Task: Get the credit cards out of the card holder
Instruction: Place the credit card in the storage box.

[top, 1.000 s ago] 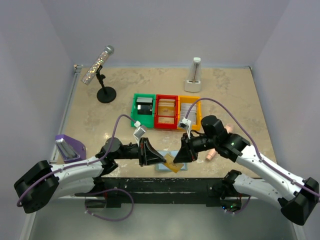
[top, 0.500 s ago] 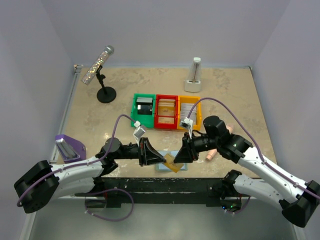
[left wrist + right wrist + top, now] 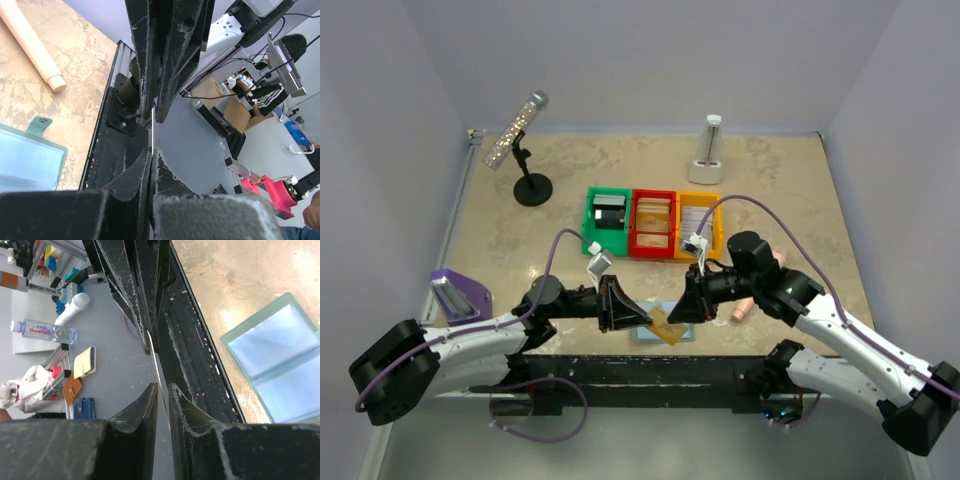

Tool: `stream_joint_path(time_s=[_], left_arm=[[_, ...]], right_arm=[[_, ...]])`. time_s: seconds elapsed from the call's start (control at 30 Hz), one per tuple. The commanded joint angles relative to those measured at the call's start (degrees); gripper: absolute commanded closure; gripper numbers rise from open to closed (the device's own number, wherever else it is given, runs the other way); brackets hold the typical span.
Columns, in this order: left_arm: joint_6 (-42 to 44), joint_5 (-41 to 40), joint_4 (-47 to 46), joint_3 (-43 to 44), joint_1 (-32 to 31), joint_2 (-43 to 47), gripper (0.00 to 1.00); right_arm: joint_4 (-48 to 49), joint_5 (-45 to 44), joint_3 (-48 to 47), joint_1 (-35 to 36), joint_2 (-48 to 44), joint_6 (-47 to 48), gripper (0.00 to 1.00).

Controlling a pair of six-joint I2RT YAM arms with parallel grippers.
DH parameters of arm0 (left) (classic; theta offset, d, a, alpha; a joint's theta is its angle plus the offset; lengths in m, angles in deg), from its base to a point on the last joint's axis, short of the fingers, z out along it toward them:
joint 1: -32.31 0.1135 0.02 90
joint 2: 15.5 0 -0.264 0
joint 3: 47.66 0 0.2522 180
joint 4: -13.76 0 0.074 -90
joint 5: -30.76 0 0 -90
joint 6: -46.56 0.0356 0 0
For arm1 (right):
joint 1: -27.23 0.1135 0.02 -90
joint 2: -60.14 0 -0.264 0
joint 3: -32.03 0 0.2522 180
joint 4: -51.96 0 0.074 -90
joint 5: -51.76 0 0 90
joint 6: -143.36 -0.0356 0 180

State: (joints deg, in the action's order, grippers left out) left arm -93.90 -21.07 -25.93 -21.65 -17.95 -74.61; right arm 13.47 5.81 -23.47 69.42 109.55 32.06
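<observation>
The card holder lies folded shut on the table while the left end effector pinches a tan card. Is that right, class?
No. The card holder lies open, not folded shut: the right wrist view shows both its clear-pocket panels spread flat on the table. The rest holds: the left end effector pinches a tan card.

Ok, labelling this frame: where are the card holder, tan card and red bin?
card holder (image 3: 272,340), right wrist view, upper clear pocket.
tan card (image 3: 665,328), top view, its face.
red bin (image 3: 653,192), top view, far rim.
</observation>
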Motion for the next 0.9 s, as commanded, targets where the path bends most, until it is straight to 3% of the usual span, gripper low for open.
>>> stream_joint_path(time_s=[0.0,0.3,0.5,0.63,0.77,0.87], left_arm=[[-0.26,0.06,-4.03,-0.30,0.16,-0.13,1.00],[-0.34,0.23,-4.20,-0.30,0.16,-0.57,1.00],[-0.61,0.24,-4.73,-0.21,0.16,-1.27,1.00],[-0.69,0.41,-4.82,-0.21,0.16,-1.36,1.00],[-0.26,-0.11,-1.84,0.67,0.16,-0.05,0.63],[0.80,-1.34,3.51,1.46,0.69,2.94,0.55]], right_arm=[[2.23,-0.64,0.16,-0.71,-1.15,-0.67,0.80],[2.76,-0.55,0.78,-1.24,-1.42,-1.02,0.84],[3.46,-0.28,1.13,-1.33,-1.51,-1.29,1.00],[3.37,0.33,0.87,-1.33,-1.42,-1.03,1.00],[2.06,1.39,-0.27,-1.33,-0.89,0.37,1.00],[-1.71,0.42,-2.38,-1.33,-0.10,2.22,1.00]])
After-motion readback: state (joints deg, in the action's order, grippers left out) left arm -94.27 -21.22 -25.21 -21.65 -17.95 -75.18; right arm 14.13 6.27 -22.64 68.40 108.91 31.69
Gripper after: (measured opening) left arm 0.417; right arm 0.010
